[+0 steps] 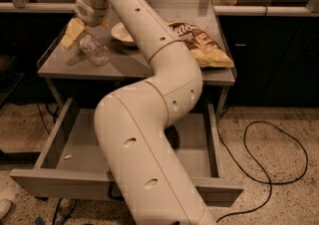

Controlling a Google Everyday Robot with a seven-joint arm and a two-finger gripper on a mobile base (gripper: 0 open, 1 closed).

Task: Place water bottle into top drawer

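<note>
The water bottle (95, 50), clear and ribbed, lies tilted at the front left of the grey table top (134, 64). My gripper (85, 29) is right at the bottle's upper end, at the end of the long white arm (149, 99) that reaches over the table. The top drawer (75, 144) is pulled wide open below the table. Its flat front panel (60, 184) faces me, and the arm hides the drawer's middle and its handle.
A white bowl (122, 32) sits behind the bottle, partly hidden by the arm. A chip bag (204, 45) lies on the table's right side. A black cable (264, 164) loops on the speckled floor at the right. Dark counters stand behind the table.
</note>
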